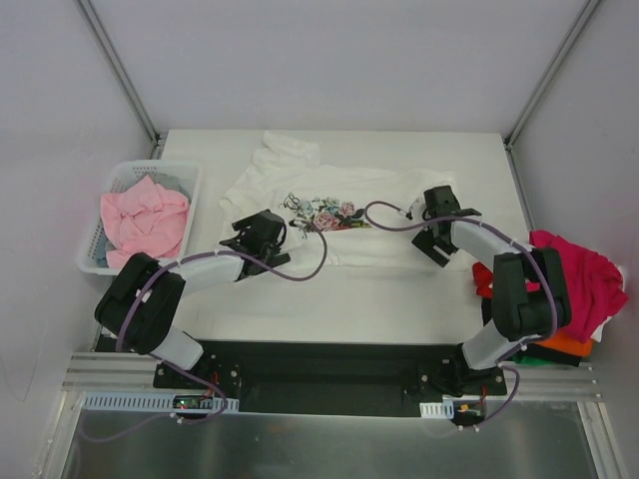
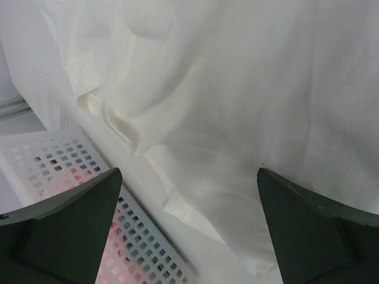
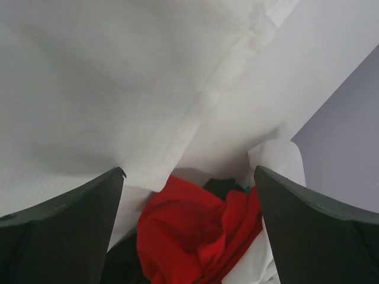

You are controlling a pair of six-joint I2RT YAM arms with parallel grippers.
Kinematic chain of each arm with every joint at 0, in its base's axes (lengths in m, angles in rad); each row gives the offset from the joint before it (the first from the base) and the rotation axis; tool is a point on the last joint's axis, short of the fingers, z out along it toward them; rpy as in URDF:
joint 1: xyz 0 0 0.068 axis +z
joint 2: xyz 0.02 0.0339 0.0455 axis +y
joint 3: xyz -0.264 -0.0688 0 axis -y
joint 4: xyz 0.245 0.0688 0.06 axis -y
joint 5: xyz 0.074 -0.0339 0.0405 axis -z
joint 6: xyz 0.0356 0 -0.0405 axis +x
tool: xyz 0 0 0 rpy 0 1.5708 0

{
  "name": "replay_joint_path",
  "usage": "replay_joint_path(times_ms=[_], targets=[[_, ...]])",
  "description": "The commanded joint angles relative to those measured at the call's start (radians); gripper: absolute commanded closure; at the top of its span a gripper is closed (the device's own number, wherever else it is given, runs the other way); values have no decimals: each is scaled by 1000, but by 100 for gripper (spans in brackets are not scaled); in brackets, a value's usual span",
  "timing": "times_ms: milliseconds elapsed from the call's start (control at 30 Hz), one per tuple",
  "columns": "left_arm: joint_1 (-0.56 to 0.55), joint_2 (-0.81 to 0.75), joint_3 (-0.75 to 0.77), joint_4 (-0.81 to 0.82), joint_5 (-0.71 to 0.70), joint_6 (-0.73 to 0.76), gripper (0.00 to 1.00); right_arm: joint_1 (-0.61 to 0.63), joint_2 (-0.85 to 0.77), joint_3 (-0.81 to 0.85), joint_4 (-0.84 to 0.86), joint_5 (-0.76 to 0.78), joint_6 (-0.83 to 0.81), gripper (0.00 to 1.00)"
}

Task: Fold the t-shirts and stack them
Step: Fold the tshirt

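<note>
Two pincers, both spread and empty: my left gripper (image 2: 189,174) hovers near the basket (image 1: 95,261) over the left edge of the white floral tee (image 1: 369,225), which lies flat mid-table. My right gripper (image 3: 189,171) hangs over its right hem, beside the magenta tee (image 1: 579,269). I judge folding begun; next I'd pinch both edges.

Soft, matt cloth white t-shirt (image 1: 379,190); perforated plastic basket (image 1: 192,200); smooth matt table (image 1: 349,299).

A partly folded t-shirt (image 1: 329,195) lies flat on the desk (image 1: 339,299), toward the back; a basket (image 1: 120,180) at the desk's left edge holds a bunched t-shirt (image 1: 145,220); a heap of t-shirts (image 1: 574,279) lies at the right edge; the left hand (image 1: 262,232) is over the partly folded t-shirt's left side, the right hand (image 1: 436,225) over its right side.
</note>
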Motion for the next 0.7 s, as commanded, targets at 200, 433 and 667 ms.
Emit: replay_joint_path(times_ms=[200,433,667], targets=[[-25,-167,-75,-64,-51,-37,1,16,-177,-45,-88,-4,36,3],[-25,-125,4,-64,-32,-40,1,19,-97,33,-77,-16,30,3],[-22,-36,52,-29,-33,-17,1,19,41,83,32,-11,-3,3]])
